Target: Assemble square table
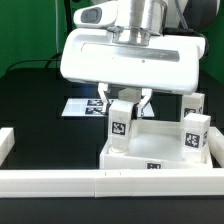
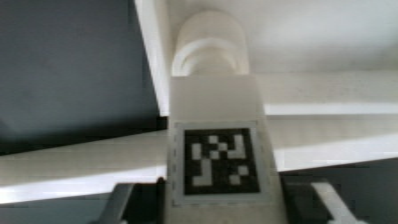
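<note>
The square table's white panel [image 1: 160, 152] lies flat near the front rail, and its rim [image 2: 338, 95] shows in the wrist view. My gripper [image 1: 126, 108] is shut on a white tag-marked leg post [image 1: 122, 128], holding it upright over the panel's corner on the exterior view's left. In the wrist view the post [image 2: 214, 110] runs out from between my fingers [image 2: 135, 203], tag facing the camera and rounded end [image 2: 210, 48] down by the panel. A second leg post [image 1: 195, 135] stands on the panel's right corner. A third [image 1: 195, 103] stands behind it.
The marker board [image 1: 82, 105] lies on the black table behind the panel. A long white rail [image 1: 100, 185] runs along the front, and another rail piece [image 1: 6, 145] sits at the exterior view's left.
</note>
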Motion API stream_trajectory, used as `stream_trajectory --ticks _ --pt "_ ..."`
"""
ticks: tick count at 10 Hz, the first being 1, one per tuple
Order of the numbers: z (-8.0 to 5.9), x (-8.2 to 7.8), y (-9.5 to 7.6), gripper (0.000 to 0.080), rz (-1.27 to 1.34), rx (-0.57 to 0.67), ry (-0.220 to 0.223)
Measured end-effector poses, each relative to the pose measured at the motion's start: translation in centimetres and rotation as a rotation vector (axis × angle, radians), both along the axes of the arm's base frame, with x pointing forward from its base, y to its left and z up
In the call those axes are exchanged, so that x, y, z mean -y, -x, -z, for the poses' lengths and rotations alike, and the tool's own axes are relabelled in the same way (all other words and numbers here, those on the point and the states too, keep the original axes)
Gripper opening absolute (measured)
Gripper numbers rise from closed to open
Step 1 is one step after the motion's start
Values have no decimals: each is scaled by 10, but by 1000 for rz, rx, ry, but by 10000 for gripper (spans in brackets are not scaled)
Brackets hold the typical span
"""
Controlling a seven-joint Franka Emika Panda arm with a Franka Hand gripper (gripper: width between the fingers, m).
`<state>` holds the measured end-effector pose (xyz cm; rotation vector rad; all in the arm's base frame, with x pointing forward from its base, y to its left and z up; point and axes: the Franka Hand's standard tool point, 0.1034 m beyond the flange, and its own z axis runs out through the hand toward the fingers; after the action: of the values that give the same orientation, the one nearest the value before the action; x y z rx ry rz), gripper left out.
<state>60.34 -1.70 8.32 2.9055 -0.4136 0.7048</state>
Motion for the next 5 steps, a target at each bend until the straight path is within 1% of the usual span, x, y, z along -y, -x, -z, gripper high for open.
stream_trajectory --ticks 1,2,3,4,5 --pt "0 0 0 285 -9 21 13" --pt "0 7 2 285 -10 53 30" --pt "0 13 6 285 -5 74 36" --pt "2 13 8 285 -4 79 36" --pt "2 13 8 343 -5 79 36"
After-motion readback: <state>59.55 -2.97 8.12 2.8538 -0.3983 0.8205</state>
